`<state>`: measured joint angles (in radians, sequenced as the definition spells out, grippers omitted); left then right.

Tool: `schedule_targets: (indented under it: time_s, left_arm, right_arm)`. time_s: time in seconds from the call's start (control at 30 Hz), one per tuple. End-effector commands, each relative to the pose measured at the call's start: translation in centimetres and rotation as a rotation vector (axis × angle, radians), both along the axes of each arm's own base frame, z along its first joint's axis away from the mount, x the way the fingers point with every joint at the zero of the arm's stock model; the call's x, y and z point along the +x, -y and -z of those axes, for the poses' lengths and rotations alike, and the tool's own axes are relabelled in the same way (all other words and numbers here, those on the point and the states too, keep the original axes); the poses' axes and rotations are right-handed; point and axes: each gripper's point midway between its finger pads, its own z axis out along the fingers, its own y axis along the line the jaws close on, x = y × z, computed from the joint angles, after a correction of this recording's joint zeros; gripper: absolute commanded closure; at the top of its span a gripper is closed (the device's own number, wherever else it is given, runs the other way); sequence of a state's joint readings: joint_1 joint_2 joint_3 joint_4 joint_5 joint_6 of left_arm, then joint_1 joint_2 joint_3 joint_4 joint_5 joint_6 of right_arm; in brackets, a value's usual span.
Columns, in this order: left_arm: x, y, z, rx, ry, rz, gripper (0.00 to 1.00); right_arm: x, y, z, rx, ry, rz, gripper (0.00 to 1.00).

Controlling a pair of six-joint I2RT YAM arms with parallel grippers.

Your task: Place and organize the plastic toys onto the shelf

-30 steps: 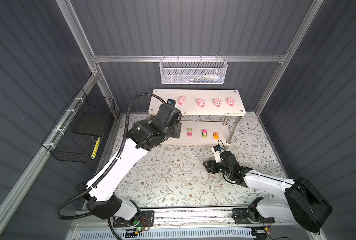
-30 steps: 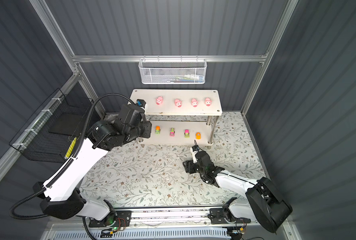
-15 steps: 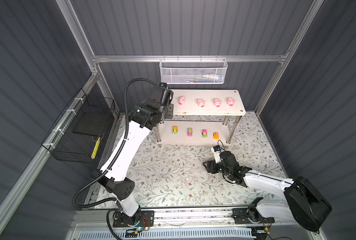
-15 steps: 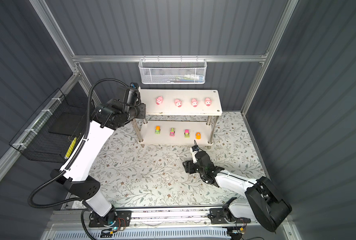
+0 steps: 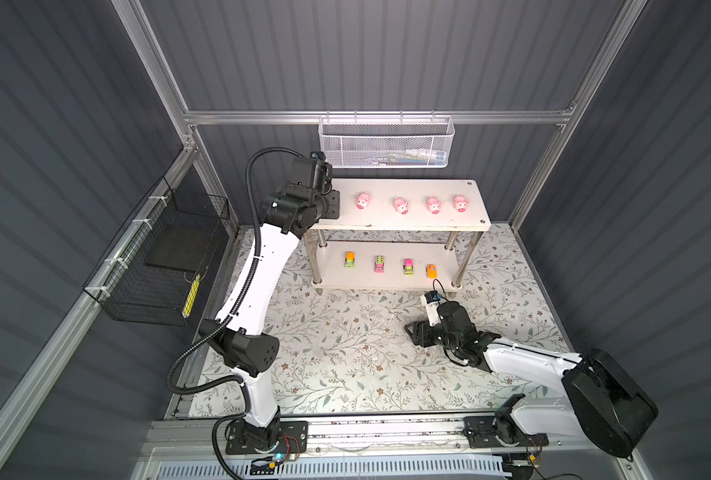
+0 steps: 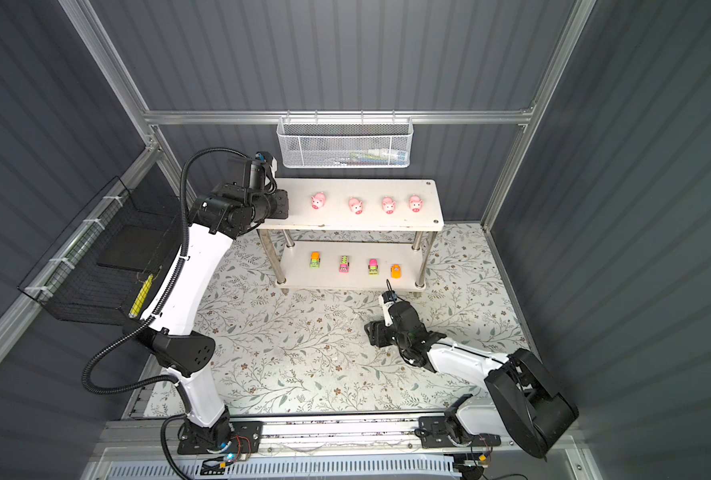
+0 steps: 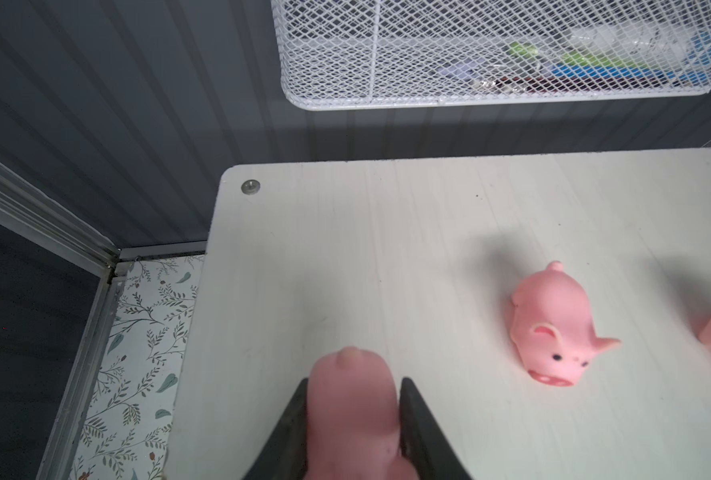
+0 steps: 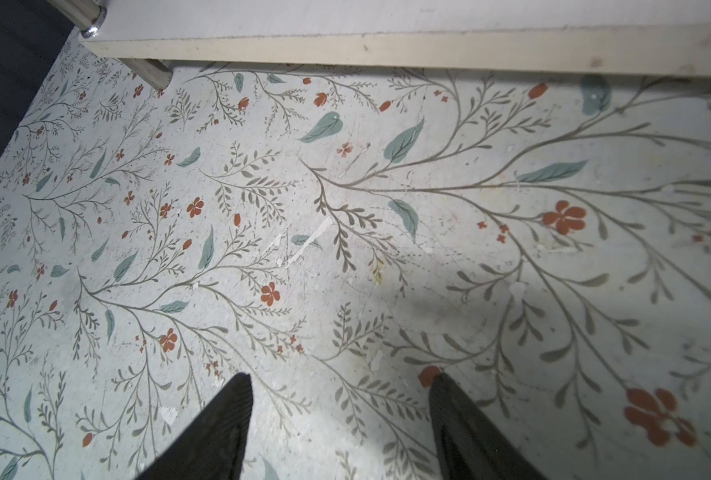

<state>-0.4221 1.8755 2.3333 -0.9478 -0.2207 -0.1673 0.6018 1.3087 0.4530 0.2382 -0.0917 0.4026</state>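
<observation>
Left fingers (image 7: pixel 422 432) clamped on small pink plastic pig (image 7: pixel 351 411) at left end of white two-tier shelf (image 7: pixel 345 249), top board. Right fingers (image 8: pixel 220 424) apart, empty, over floral counter (image 8: pixel 345 249) before shelf.

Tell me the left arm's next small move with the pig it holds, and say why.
Probably lower the held pig onto the bare left end of the shelf's top board, then open the left hand. The hand is shut on the pig over that spot, and the row of four pigs already standing on the board leaves this end free for a fifth.
</observation>
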Motion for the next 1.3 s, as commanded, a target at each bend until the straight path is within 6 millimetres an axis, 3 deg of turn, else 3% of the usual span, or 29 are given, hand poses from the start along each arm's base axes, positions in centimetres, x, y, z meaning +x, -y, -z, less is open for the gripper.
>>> schedule_targets:
  time_s: [0.0,0.43,0.73,1.0,1.27]
  left_arm:
    - [0.7,0.5,-0.3,-0.040,0.009,0.033,0.65]
    - [2.2,-0.1,0.8,-0.063,-0.013,0.025,0.60]
    - [2.1,-0.3,-0.1,-0.076,0.010,0.022,0.41]
    - [0.6,-0.8,-4.1,-0.099,0.113,0.038,0.31]
    - [-3.1,-2.7,-9.1,-0.126,0.269,0.024,0.30]
  right_arm:
    - [0.6,-0.3,-0.6,0.007,0.013,-0.007,0.31]
    - [0.8,-0.4,-0.5,0.004,0.003,-0.004,0.31]
    - [0.9,-0.3,-0.5,0.004,0.004,0.001,0.31]
    - [0.8,-0.2,-0.6,0.006,0.009,0.005,0.31]
    - [0.7,1.0,-2.0,0.007,0.040,0.046,0.31]
